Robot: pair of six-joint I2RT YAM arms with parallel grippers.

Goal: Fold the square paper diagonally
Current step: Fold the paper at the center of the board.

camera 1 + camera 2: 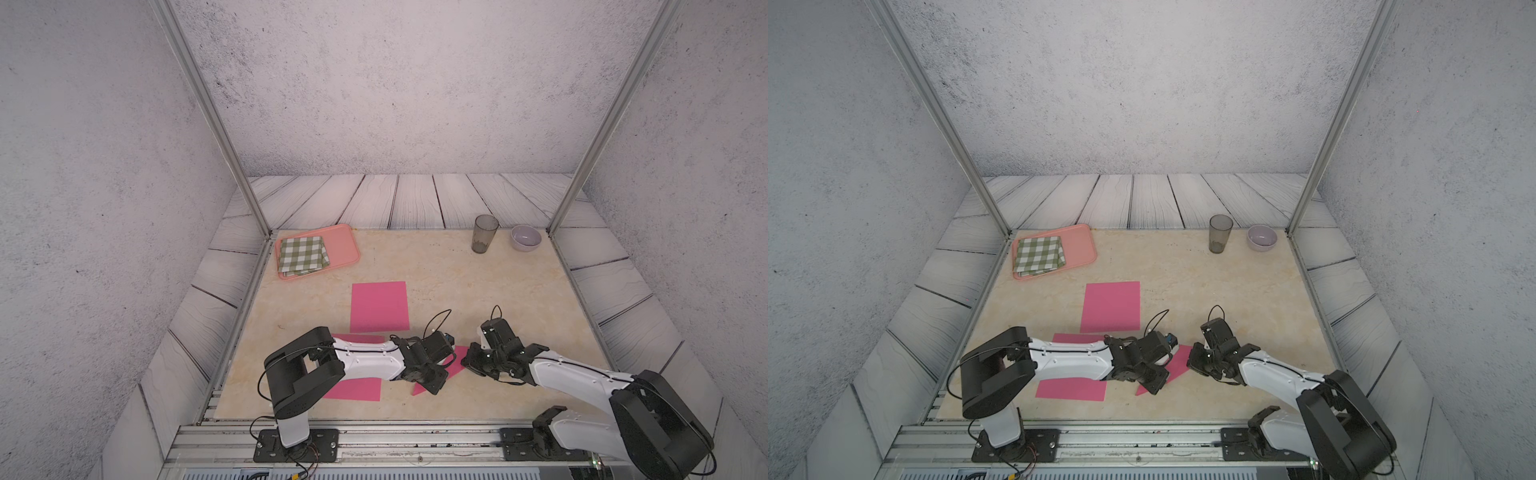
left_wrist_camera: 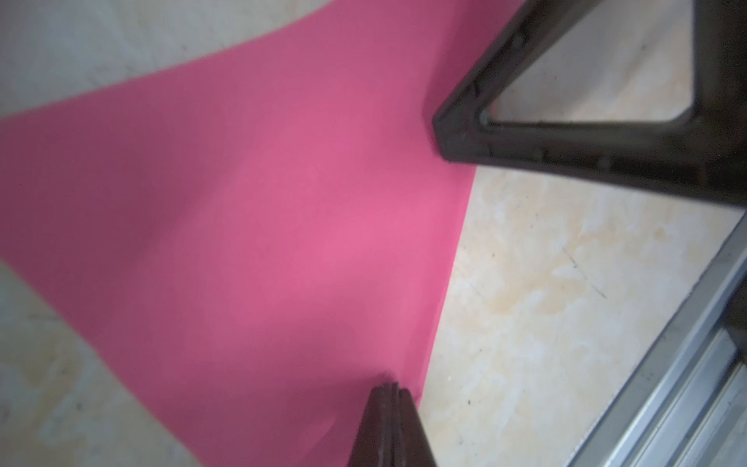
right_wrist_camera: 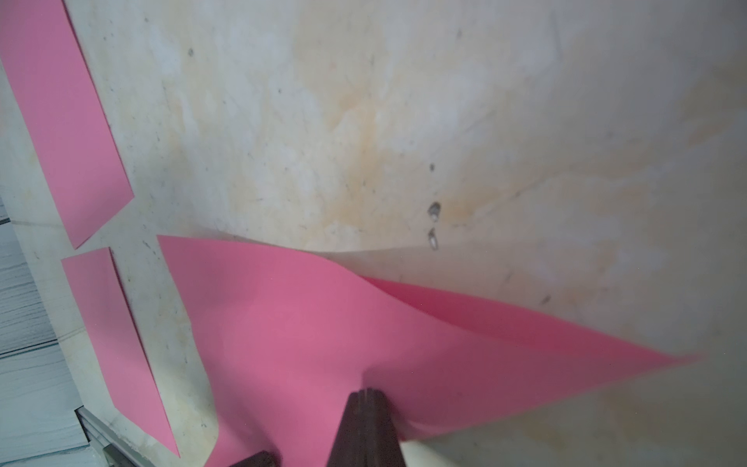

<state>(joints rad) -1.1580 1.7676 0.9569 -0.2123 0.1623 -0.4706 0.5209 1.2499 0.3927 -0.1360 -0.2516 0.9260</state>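
The pink square paper (image 1: pixel 454 365) (image 1: pixel 1178 360) lies near the table's front centre, between my two grippers. It is folded over into a triangle. In the right wrist view its upper layer (image 3: pixel 307 323) bulges up and the lower layer (image 3: pixel 497 315) shows beneath. My left gripper (image 1: pixel 435 385) (image 2: pixel 390 389) is shut, its tips pressing on the paper (image 2: pixel 250 226) close to one straight edge. My right gripper (image 1: pixel 467 365) (image 3: pixel 367 393) is also shut, tips resting on the paper's top layer beside a curled edge. Neither pair of jaws has paper between it.
Two more pink sheets lie flat: one (image 1: pixel 379 306) behind the grippers, one (image 1: pixel 355 390) partly under my left arm. An orange tray (image 1: pixel 347 245) with a green checked cloth (image 1: pixel 302 255) stands back left. A grey cup (image 1: pixel 484 233) and a pale bowl (image 1: pixel 525 237) stand back right.
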